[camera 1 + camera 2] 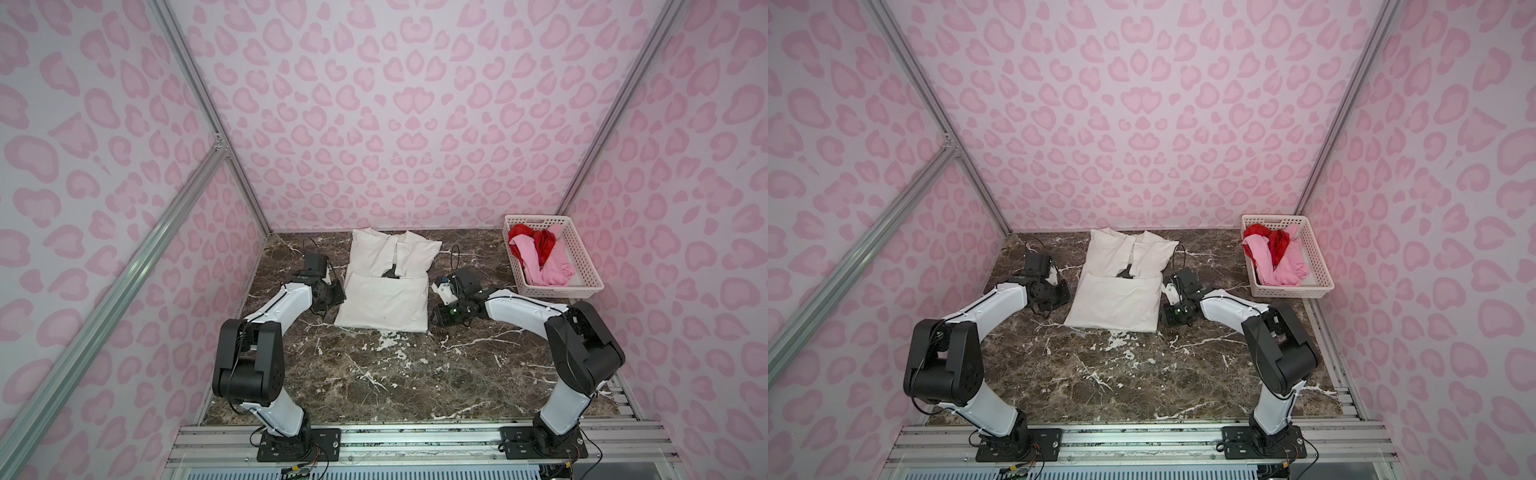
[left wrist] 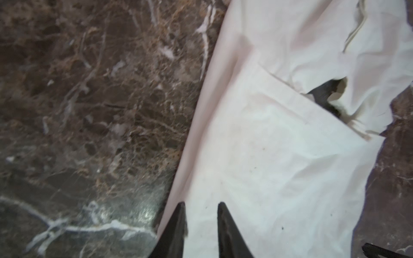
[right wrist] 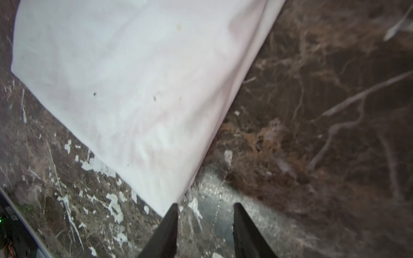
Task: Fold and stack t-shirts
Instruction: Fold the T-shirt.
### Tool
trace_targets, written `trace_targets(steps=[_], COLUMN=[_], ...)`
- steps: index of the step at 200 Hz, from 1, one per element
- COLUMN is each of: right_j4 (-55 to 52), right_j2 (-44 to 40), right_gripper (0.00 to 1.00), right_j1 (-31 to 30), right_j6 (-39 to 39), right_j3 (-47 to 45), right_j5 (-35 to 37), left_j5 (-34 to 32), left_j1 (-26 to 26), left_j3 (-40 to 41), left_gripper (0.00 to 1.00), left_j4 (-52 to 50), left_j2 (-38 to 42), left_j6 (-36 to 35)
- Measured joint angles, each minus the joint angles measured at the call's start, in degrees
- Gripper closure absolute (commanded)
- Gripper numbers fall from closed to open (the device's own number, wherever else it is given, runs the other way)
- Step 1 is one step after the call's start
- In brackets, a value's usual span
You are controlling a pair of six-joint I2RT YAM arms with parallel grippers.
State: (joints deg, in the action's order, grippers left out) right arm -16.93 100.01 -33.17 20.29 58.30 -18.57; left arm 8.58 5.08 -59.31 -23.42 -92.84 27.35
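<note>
Marble, dark brown with white veins, makes up the table point(image 1: 395, 374), and its near part is bare. Just beyond it lies the off-white t-shirt point(image 1: 382, 303), flat and partly folded, with its lower half turned up over the body.

The right gripper point(image 3: 205, 206) sits at the shirt's near right corner. Its jaws are apart with bare table showing between them, and one fingertip point(image 3: 172, 214) is just beside the cloth. The left gripper point(image 2: 201, 205) is at the shirt's left edge. Its jaws also stand apart, over the cloth just inside that edge, without clamping anything.

The step in hand looks like taking hold of the near half for another fold. To do it well, each gripper should take all the layers at its side, not only the top one. Both should then lift evenly and lay the panel squarely over the far half.

Farther back, the sleeves are folded inward, and a scrap of black print point(image 1: 390, 273) shows between them. At the far right, well apart, a white basket point(image 1: 557, 291) holds the pink t-shirt point(image 1: 548, 270) and the red t-shirt point(image 1: 540, 243), both crumpled.
</note>
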Motion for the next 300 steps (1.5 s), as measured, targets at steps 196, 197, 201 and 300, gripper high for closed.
trace_targets(steps=[196,197,201,300], right_j4=[11.3,11.1,11.1,1.9], right_j2=[5.0,5.0,4.9,-9.3], right_gripper=[1.00,1.00,1.00,1.00], right_j1=[-2.5,-2.6,-2.6,-4.0], right_j6=[2.5,2.6,2.9,2.3], right_j3=[-2.8,-2.9,-3.0,-9.3], right_j5=[-5.2,-5.1,-5.1,-1.3], left_j5=[3.0,3.1,3.3,8.8], left_j1=[-1.4,-1.4,-1.4,-1.1], left_j3=[10.8,10.8,10.9,20.8], left_gripper=[0.96,0.96,0.96,0.96], left_j4=[4.1,4.1,4.3,3.0], left_j2=[0.6,0.6,0.6,17.9], left_j6=[-2.2,-2.2,-2.3,-1.9])
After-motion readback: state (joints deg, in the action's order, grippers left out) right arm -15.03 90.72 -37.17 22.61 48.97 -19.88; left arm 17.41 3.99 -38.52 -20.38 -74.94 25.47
